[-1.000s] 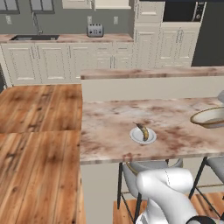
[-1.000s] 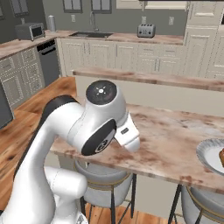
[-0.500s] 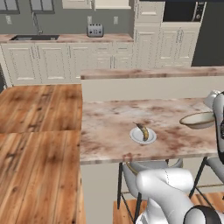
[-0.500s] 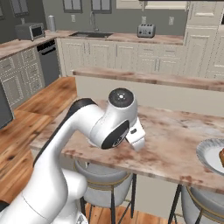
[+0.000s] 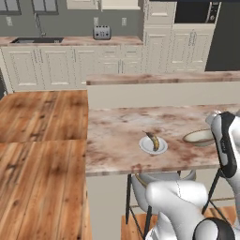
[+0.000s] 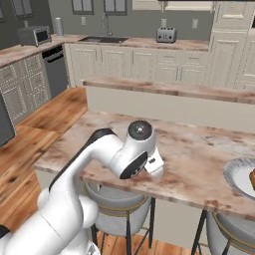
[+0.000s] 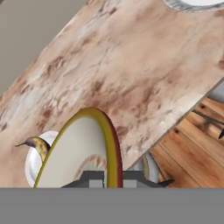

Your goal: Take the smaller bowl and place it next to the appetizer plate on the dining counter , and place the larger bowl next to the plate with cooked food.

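Transport step in hand. The gripper (image 7: 106,180) is clamped shut on the rim of a cream bowl (image 7: 81,153) with a brown-gold rim, carried edge-on over the dining counter (image 7: 131,74). Which of the two bowls this is cannot be told; the hand view shows a faint ring of marks inside.

Just left of the held bowl sits a small white plate (image 7: 35,159) with a dark curved food item (image 7: 35,143). A grey-rimmed plate (image 7: 192,4) lies well ahead of the hand.

Judged next: pick the matching plate, level the bowl, lower it beside that plate, then release.
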Motion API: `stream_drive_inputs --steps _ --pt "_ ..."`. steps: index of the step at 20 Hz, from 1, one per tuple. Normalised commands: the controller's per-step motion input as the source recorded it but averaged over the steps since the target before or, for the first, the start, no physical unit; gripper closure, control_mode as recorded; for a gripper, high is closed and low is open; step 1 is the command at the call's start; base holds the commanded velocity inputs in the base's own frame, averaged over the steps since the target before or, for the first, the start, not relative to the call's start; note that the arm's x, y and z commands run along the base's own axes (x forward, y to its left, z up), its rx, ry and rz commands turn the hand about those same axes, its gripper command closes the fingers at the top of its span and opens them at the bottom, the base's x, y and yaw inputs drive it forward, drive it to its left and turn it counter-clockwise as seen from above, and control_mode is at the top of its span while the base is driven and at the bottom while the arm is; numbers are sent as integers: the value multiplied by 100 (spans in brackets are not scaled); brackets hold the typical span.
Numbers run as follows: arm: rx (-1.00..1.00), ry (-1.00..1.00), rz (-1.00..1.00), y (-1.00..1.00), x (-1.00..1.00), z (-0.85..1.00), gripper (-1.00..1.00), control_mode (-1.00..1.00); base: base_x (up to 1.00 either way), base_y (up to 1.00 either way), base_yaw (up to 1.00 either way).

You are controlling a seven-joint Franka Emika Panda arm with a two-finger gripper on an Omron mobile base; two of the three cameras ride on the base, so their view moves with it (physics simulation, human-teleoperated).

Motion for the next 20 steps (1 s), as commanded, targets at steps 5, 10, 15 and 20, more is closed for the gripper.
stream_drive_inputs --steps 5,10,15,20 --pt "0 0 2 0 40 -60 100 -100 0 0 0" --pt "0 2 4 0 48 -46 100 -100 0 0 0" --pt "1 6 4 -9 54 -33 100 -100 0 0 0" --pt "2 5 4 -28 56 -27 100 -100 0 0 0"
